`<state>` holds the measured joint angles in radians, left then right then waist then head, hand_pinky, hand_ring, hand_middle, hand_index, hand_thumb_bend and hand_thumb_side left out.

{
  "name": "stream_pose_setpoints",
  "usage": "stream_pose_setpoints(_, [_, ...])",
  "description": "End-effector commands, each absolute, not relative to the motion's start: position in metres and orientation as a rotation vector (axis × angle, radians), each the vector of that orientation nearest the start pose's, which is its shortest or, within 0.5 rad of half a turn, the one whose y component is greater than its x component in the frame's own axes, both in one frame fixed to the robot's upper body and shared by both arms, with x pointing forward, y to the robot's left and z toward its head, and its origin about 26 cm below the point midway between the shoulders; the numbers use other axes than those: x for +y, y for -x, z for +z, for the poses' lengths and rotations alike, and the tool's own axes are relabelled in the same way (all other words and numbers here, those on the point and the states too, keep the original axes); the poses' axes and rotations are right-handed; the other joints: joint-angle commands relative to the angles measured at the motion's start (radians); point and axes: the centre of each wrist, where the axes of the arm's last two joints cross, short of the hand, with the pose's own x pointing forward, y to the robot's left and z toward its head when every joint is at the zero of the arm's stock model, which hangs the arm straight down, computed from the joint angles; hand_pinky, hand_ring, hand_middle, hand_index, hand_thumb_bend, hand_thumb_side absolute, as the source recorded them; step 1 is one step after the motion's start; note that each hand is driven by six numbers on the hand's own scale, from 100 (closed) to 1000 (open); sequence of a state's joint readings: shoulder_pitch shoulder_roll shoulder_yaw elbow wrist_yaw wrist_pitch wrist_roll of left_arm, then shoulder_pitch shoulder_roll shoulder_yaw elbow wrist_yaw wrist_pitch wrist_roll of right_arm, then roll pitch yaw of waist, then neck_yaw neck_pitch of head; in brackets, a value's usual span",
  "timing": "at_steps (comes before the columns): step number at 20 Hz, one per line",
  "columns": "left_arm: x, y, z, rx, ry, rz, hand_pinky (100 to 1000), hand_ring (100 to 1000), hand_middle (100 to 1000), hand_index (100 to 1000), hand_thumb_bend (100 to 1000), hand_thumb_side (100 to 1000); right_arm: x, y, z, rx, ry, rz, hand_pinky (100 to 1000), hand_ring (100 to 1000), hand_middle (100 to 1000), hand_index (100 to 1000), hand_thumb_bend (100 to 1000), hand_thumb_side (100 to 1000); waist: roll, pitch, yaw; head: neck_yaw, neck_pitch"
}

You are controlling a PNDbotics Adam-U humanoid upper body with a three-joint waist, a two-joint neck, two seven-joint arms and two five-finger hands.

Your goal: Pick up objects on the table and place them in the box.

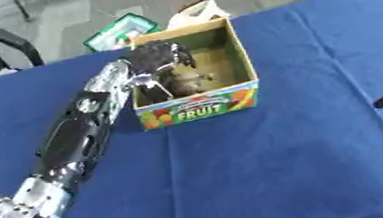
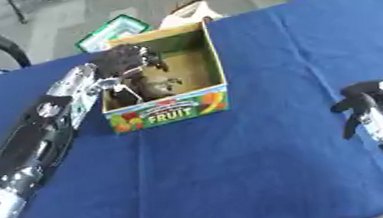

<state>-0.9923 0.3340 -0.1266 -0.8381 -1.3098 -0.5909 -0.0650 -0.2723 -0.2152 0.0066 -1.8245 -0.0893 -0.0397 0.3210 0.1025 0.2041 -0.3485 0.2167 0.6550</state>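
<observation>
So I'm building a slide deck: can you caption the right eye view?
Left robot hand reaches into the open FRUIT box on the blue table; right robot hand idles at right.

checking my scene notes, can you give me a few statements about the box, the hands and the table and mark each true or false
1. The left hand reaches over the left wall of the box. True.
2. The box lies tipped on its side. False: it stands upright, open top facing up, with FRUIT printed on its front.
3. The right hand is inside the box. False: it hangs over the blue tablecloth near the right edge of the view, well apart from the box.
4. Something brownish lies on the box floor. True, though what it is cannot be made out.
5. The box sits on a bare wooden table. False: the surface is covered in blue cloth.
</observation>
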Motion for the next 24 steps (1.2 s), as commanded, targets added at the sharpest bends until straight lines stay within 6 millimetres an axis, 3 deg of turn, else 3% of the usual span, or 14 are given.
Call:
stream_pose_setpoints(1, [0.245,-0.491,0.204,2.172,1.359,2.400,732,743,753,822,859,613,-0.252,-0.321,0.148,-2.085,-0.196,0.547,360,633,514,689,100,445,-0.011,-0.020,0.002,-0.003,-0.009])
stream_pose_setpoints(7, [0.248,-0.488,0.222,2.267,1.410,2.270,729,742,766,822,842,579,-0.253,-0.321,0.147,-2.081,-0.194,0.544,360,633,514,689,100,445,-0.012,-0.027,0.008,-0.007,-0.008])
stream_pose_setpoints(15, [0.263,-0.483,0.243,2.455,1.468,2.087,701,697,739,804,740,412,-0.255,-0.320,0.145,-2.075,-0.185,0.535,361,633,514,689,100,444,-0.017,-0.035,0.021,-0.016,-0.003])
stream_pose_setpoints(18, [0.272,-0.477,0.255,2.558,1.461,1.971,681,660,705,785,671,271,-0.257,-0.320,0.143,-2.070,-0.179,0.528,361,633,514,689,100,447,-0.018,-0.040,0.036,-0.024,0.001])
stream_pose_setpoints(24, [0.288,-0.458,0.275,2.822,1.337,1.715,641,595,630,740,468,142,-0.260,-0.318,0.140,-2.059,-0.164,0.508,362,633,514,689,100,450,-0.024,-0.051,0.084,-0.047,0.011])
